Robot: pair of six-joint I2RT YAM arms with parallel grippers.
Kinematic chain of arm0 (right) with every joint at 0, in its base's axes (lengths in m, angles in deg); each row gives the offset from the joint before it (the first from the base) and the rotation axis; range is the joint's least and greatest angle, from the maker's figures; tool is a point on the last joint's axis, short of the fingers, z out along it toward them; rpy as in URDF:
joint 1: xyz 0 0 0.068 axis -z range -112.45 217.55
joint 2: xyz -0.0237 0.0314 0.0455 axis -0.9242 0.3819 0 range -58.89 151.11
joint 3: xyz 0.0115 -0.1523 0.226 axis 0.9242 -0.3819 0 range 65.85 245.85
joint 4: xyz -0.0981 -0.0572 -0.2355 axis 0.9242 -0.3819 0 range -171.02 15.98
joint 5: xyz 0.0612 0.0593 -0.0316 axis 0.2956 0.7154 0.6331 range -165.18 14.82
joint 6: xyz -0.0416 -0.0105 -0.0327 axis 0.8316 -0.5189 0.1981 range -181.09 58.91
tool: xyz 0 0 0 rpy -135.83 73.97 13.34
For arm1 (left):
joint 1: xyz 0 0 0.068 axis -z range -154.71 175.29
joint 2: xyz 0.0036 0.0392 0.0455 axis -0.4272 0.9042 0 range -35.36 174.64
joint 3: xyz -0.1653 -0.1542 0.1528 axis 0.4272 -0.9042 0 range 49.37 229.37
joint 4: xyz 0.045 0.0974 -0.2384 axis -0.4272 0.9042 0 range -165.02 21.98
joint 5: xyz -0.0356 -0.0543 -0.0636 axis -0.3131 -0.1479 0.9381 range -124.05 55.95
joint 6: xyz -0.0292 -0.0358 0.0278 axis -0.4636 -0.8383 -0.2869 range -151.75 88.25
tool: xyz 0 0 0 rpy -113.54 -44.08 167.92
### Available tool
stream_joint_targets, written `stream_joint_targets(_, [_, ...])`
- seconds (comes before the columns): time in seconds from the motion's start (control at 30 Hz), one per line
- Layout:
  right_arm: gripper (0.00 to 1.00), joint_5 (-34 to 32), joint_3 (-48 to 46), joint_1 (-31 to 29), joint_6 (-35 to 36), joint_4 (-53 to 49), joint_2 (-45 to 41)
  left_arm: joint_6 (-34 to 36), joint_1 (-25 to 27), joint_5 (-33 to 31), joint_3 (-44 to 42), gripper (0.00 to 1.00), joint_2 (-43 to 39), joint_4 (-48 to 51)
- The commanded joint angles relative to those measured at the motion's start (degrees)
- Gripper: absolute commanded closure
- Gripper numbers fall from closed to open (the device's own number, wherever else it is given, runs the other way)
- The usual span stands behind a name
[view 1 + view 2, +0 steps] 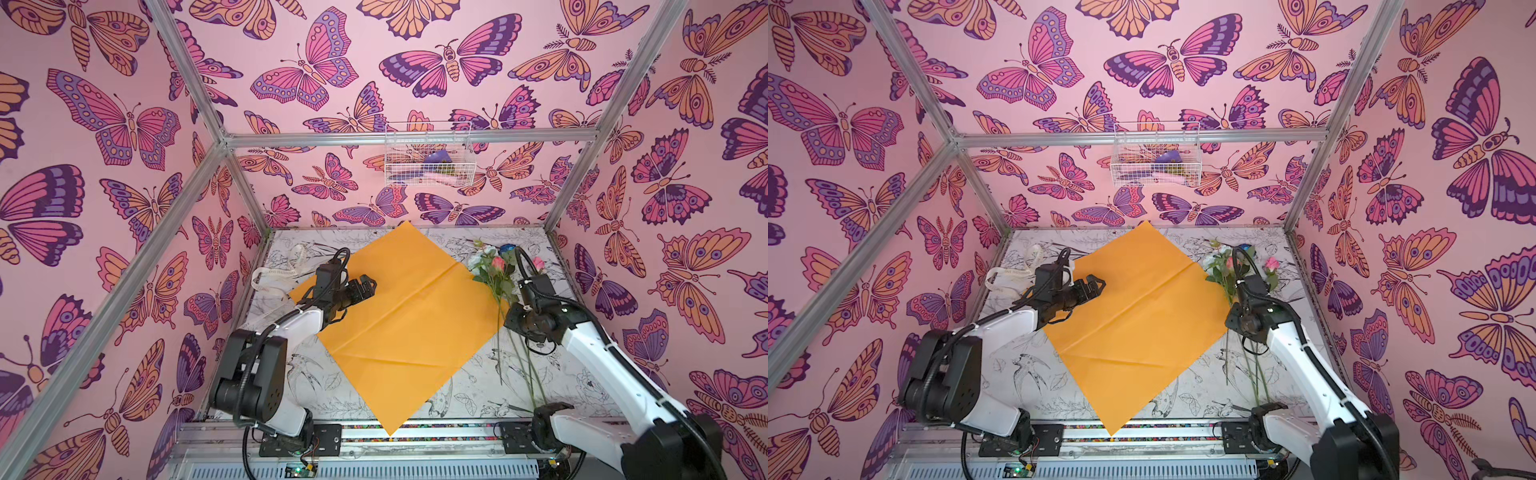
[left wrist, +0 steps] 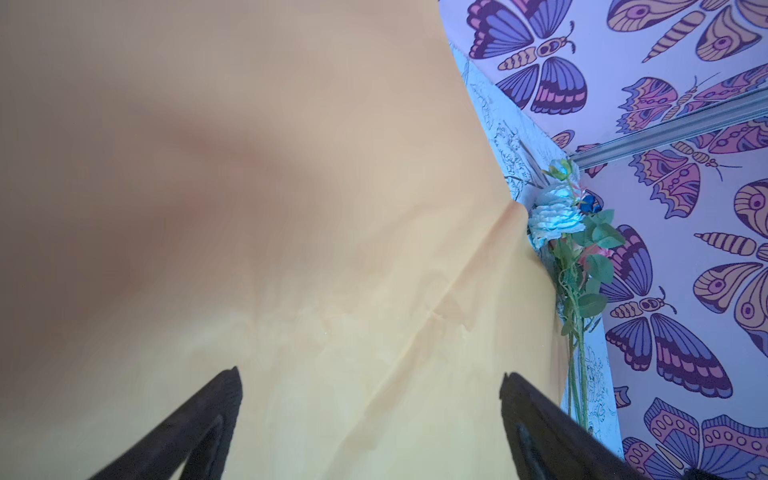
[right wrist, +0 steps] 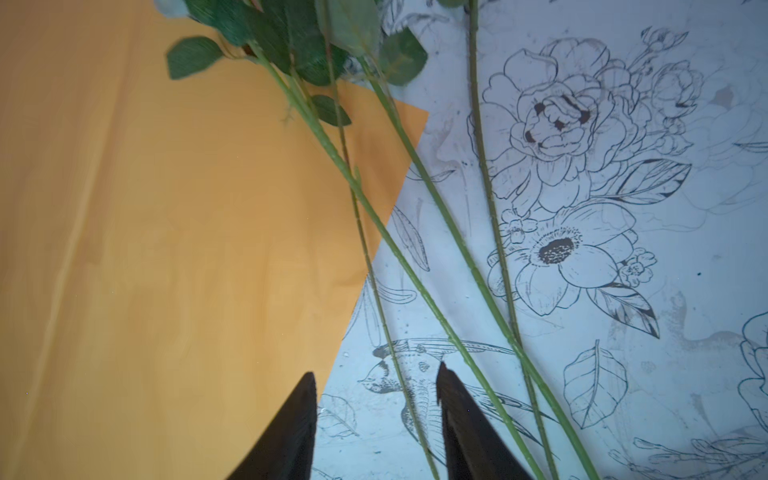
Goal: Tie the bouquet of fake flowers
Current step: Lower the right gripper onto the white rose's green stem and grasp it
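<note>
The bouquet of fake flowers (image 1: 492,270) (image 1: 1221,266) lies loose, not bundled. Its pink, white and bluish heads rest at the right corner of a flat orange paper sheet (image 1: 399,316) (image 1: 1133,316), and its long stems (image 3: 415,282) run toward the front. My left gripper (image 1: 368,286) (image 2: 370,372) hovers over the sheet's left part, open wide and empty. My right gripper (image 1: 512,323) (image 3: 376,370) points down at the sheet's right edge, open. The stems lie on the table below its fingers, not between them.
A cream lettered ribbon (image 1: 270,276) (image 1: 1005,276) lies at the back left, beside the sheet. A white wire basket (image 1: 428,156) hangs on the back wall. The table (image 1: 457,390) has a printed floral surface and is enclosed by butterfly-patterned walls.
</note>
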Motion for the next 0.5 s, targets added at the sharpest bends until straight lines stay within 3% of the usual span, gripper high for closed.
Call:
stream_joint_targets(0.0, [0.51,5.4,0.64,2.64,7.66,1.35,4.15,2.95,-0.37,-5.1,-2.77,0.01,-4.76,7.43])
stream_joint_targets(0.23, [0.51,6.06,1.28,5.8,10.84,2.35,12.69,1.46,-4.08,-10.83,-8.85,0.0,-15.61,13.37])
stream_joint_targets(0.47, [0.51,4.69,1.64,6.04,11.04,4.36,18.1,-2.44,-8.91,-11.74,-13.27,0.02,-19.35,13.97])
